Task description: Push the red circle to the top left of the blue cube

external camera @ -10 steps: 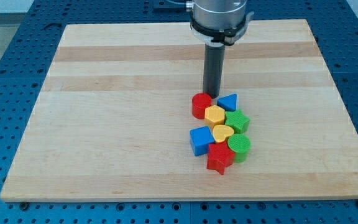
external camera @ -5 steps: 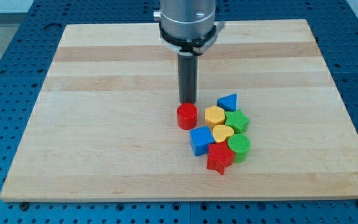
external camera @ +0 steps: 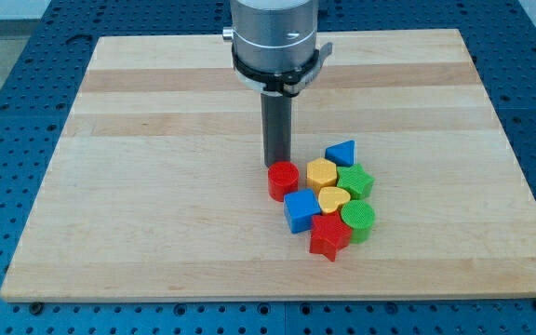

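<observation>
The red circle (external camera: 283, 180) lies on the wooden board, touching the top left corner of the blue cube (external camera: 301, 210). My tip (external camera: 276, 166) stands just above the red circle, at its upper edge, touching or nearly touching it. The rod rises straight up to the grey arm body at the view's top.
To the right of the red circle are a yellow hexagon (external camera: 321, 173), a blue triangle (external camera: 341, 153), a green star (external camera: 355, 181), a yellow heart (external camera: 333, 199), a green circle (external camera: 358, 220) and a red star (external camera: 329, 236), all packed together.
My tip moved left, then slightly down. The red circle slid left away from the yellow hexagon and down, ending against the blue cube's top left corner.
</observation>
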### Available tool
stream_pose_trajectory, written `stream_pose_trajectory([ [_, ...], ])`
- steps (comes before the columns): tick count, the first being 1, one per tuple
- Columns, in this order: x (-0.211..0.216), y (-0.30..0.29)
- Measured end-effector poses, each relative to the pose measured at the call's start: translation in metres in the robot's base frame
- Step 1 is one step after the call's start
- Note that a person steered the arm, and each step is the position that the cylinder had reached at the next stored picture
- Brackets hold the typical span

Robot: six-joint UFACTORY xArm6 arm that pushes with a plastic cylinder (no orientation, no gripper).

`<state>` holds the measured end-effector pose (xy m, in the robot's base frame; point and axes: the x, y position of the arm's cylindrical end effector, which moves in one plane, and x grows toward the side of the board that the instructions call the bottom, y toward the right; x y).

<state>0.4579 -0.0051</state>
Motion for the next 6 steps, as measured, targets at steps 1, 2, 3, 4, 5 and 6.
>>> stream_pose_trajectory([
  [1,0.002,0.001],
  [2,0.012,0.005],
  [3,0.015,0.005],
  [4,-0.009,-0.007],
  [5,-0.041,0.005],
  [6,-0.042,0.058],
])
